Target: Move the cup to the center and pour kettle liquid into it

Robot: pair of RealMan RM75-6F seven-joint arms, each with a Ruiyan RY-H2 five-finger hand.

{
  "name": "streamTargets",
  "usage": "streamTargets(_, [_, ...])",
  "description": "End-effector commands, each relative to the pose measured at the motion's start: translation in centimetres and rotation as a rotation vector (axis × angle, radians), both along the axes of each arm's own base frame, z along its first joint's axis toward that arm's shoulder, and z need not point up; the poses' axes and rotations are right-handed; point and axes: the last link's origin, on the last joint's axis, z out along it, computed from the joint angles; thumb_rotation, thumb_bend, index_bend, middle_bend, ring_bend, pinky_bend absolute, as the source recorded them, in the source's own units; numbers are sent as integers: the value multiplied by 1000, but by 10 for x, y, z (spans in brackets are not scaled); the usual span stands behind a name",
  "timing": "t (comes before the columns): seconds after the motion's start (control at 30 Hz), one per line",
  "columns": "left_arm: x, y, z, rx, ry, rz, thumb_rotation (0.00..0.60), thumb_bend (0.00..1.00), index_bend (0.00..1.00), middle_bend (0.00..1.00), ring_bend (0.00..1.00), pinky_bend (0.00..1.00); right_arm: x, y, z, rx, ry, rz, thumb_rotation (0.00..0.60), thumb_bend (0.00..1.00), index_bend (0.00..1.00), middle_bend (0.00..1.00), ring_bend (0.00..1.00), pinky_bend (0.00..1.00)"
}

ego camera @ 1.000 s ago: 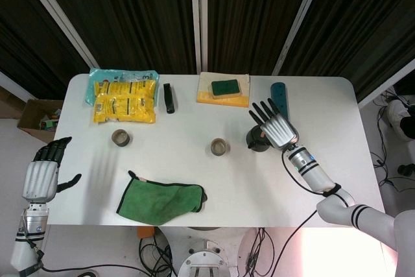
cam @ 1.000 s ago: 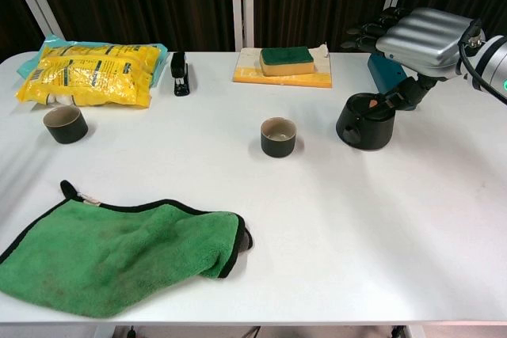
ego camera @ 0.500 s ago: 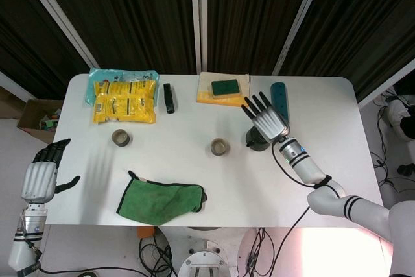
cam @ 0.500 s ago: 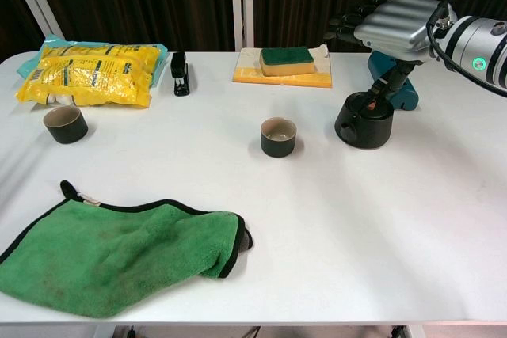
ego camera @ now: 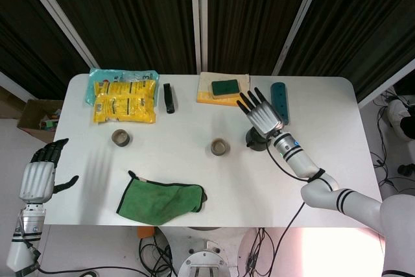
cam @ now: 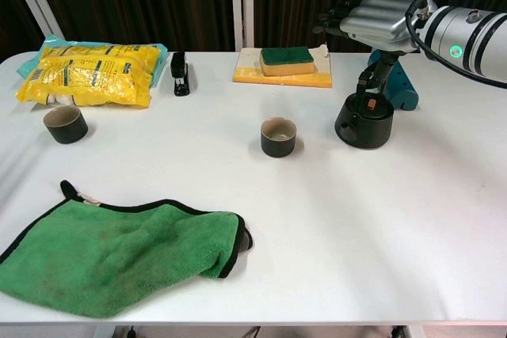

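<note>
A dark cup [cam: 278,136] stands near the table's middle, also seen in the head view [ego camera: 220,147]. A second dark cup [cam: 64,124] sits at the left. The black kettle [cam: 364,123] stands upright on the table right of the middle cup. My right hand [cam: 380,17] hovers over the kettle with its fingers spread toward the back; its thumb points down to the kettle's top, and contact is unclear. In the head view this hand [ego camera: 260,113] covers part of the kettle [ego camera: 257,141]. My left hand [ego camera: 37,178] hangs open off the table's left edge, holding nothing.
A green cloth [cam: 119,255] lies at the front left. A yellow snack bag [cam: 91,63] and a black stapler [cam: 181,73] are at the back left. A sponge [cam: 287,57] on a yellow board [cam: 281,78] sits at the back. A blue power strip [cam: 400,89] lies behind the kettle.
My right hand has moved left and toward the back, from beside the kettle to above it. The kettle and both cups have stayed put. The left hand has sunk slightly.
</note>
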Motion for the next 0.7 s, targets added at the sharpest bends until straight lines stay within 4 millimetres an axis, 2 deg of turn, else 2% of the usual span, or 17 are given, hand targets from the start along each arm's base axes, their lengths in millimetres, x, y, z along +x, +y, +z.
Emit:
streamTargets(0.03, [1, 0, -1, -5, 1, -1, 600, 124, 111, 142, 148, 225, -5, 3, 4, 30, 5, -15, 501, 176, 0, 0, 0, 0])
streamTargets(0.2, [1, -1, -2, -16, 5, 0, 600, 124, 111, 141, 148, 226, -10, 8, 23, 55, 14, -18, 487, 176, 0, 0, 0, 0])
streamTargets(0.3, [1, -2, -2, -19, 8, 1, 600, 125, 111, 137, 148, 226, -9, 11, 38, 71, -5, -33, 474, 112, 0, 0, 0, 0])
streamTargets(0.37, [2, -2, -2, -21, 9, 1, 600, 124, 112, 137, 148, 226, -6, 13, 52, 78, -30, -45, 431, 32, 0, 0, 0, 0])
streamTargets(0.47, [3, -3, -3, -22, 7, 0, 600, 124, 113, 137, 148, 226, 2, 16, 66, 79, -75, -47, 333, 0, 0, 0, 0, 0])
streamTargets(0.57, [5, -3, -3, -22, 6, 1, 600, 124, 117, 137, 148, 227, 9, 20, 73, 115, -117, -71, 284, 14, 0, 13, 0, 0])
streamTargets(0.7, [6, -3, -6, -31, 3, 1, 600, 125, 123, 137, 148, 230, 9, 19, 73, 171, -153, -129, 255, 164, 0, 115, 12, 0])
